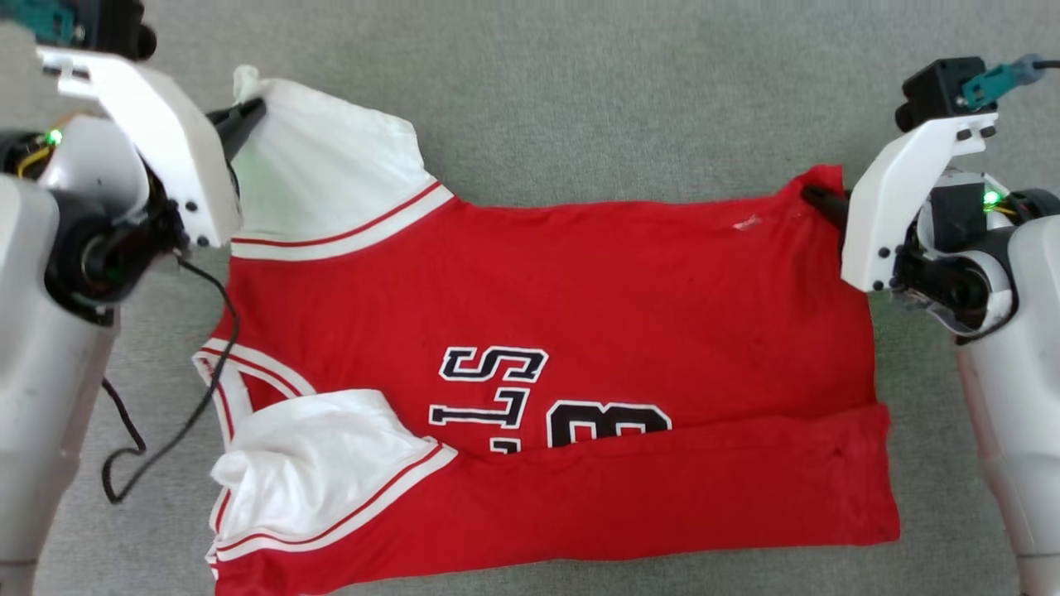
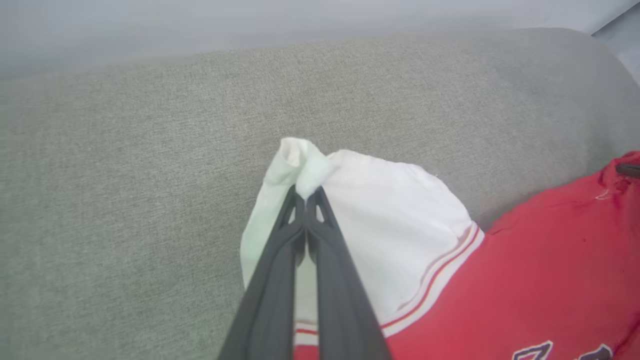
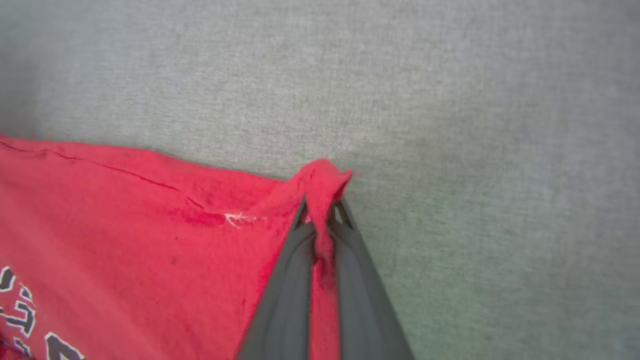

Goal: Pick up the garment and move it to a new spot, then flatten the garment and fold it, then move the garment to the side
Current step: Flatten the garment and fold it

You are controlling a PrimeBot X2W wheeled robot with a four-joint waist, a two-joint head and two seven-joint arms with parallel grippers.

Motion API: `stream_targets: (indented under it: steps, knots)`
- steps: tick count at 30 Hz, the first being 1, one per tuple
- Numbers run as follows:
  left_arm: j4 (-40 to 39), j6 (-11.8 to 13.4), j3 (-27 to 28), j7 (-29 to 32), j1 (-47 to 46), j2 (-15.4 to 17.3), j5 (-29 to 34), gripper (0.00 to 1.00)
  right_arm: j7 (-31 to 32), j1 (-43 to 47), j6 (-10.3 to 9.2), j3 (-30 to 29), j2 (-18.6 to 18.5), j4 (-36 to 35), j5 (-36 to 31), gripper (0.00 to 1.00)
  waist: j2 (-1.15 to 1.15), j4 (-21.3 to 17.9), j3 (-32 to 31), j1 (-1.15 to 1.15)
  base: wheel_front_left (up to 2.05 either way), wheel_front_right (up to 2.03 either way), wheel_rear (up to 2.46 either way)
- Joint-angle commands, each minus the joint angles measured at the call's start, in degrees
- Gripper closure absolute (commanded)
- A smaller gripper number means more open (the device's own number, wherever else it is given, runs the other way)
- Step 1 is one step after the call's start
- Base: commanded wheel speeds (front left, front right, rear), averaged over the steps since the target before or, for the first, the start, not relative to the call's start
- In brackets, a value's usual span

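Two tools grip the garment (image 1: 580,290) along its far edge: left tool (image 2: 305,197) clamped on its white sleeve (image 2: 390,225) tip, right tool (image 3: 322,210) on its red corner.

There is a wide grey-green upholstered surface (image 1: 629,99), and its cloth is coarsely woven and a little speckled. At the far side it bends down in a rounded edge, and behind this edge stands a pale, plain wall (image 2: 300,25). Toward the left, a thin black cable (image 1: 110,497) hangs from the left arm in a loose loop.
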Motion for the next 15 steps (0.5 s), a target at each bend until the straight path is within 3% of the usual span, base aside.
stream_targets:
  steps: [1,8,15]
  knots:
    - [-0.4,0.2,1.1,-2.2,2.6,0.1,-0.6,1.00,-1.0,2.0,-0.02,-0.2,-1.0,-1.7,0.2,1.00,0.00,1.1,-2.8,0.00,0.00,0.00,0.00]
    - [-4.9,1.8,4.0,-8.7,16.6,0.8,-3.8,1.00,-3.7,12.5,-0.02,-2.1,-2.6,-9.3,1.5,1.00,0.00,2.7,-9.2,0.00,0.00,0.00,0.00]
    - [-10.0,5.3,4.9,-11.5,34.3,-0.4,-8.1,1.00,-6.6,26.7,-0.02,-5.8,-1.2,-14.8,2.5,1.00,0.00,3.6,-13.4,0.00,0.00,0.00,0.00]
